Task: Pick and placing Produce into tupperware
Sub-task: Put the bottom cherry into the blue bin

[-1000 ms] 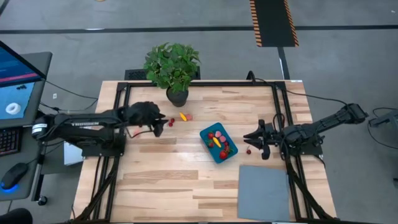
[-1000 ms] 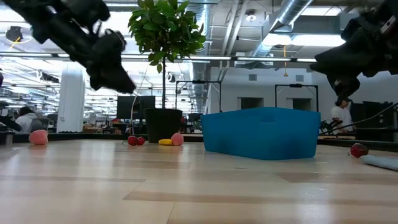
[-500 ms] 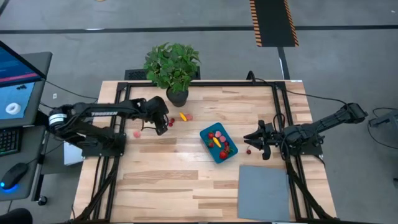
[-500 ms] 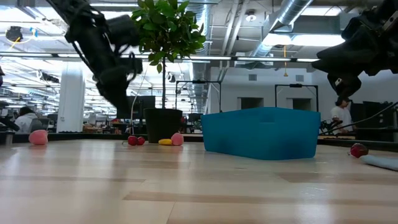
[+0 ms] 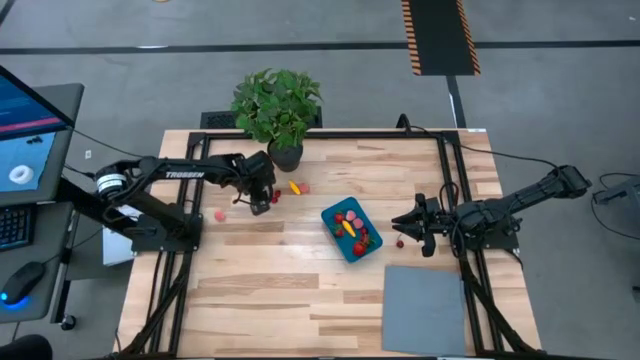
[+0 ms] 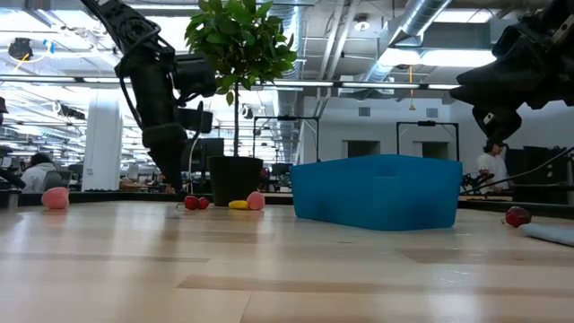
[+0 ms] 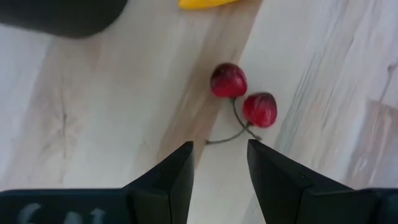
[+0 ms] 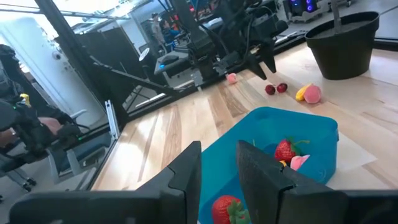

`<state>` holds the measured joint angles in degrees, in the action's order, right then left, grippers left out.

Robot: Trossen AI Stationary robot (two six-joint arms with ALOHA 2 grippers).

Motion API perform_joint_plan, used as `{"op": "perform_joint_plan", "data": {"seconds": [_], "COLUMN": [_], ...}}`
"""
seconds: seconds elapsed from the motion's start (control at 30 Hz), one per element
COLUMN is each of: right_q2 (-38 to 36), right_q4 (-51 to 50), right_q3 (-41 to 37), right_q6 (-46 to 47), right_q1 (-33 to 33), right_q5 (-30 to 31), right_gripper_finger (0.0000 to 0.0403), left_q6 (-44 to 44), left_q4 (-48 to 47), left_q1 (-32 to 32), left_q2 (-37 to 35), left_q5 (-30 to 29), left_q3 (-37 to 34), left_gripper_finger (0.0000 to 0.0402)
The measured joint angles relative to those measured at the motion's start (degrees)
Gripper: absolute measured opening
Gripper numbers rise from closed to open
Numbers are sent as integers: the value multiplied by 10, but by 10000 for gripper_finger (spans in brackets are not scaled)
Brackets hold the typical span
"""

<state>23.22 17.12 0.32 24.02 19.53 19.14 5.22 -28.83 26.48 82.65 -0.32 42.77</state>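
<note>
The teal-blue tub (image 5: 351, 229) stands mid-table with several red, pink and yellow pieces in it (image 8: 285, 151). On the wood lie two stemmed red cherries (image 7: 244, 95) (image 5: 275, 196), a yellow piece (image 5: 294, 186), a pink piece (image 5: 304, 188), another pink piece (image 5: 219, 215) and a red piece (image 5: 399, 241). My left gripper (image 7: 221, 167) (image 5: 262, 203) is open, pointing down just beside the cherries, its fingertips short of the stem. My right gripper (image 8: 219, 168) (image 5: 405, 226) is open, hovering right of the tub, near the red piece.
A potted leafy plant (image 5: 278, 110) stands at the far edge, just behind the cherries. A flat grey mat (image 5: 425, 310) lies at the near right corner. Bare wood stretches along the near side (image 5: 270, 300). Beyond the table's left edge stand a monitor and desk.
My left gripper has come down toward the cherries and tipped from a slant to point almost straight down, while its arm has swung toward the far edge. My right arm has kept still, and no piece has moved.
</note>
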Motion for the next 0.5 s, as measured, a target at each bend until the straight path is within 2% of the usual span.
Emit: {"op": "perform_joint_plan", "data": {"seconds": [0.2, 0.33, 0.5], "right_q2": [0, 0, 0], "right_q4": [0, 0, 0], "right_q3": [0, 0, 0], "right_q6": [0, 0, 6], "right_q1": [0, 0, 0], "right_q5": [0, 0, 0], "right_gripper_finger": [123, 123, 123], "left_q6": [50, 115, 133], "left_q4": [0, -1, -12], "left_q1": [0, -2, -3], "left_q2": [-1, -1, -1], "left_q5": [0, 16, 18], "left_q3": [0, 0, 0], "left_gripper_finger": [141, 141, 141]}}
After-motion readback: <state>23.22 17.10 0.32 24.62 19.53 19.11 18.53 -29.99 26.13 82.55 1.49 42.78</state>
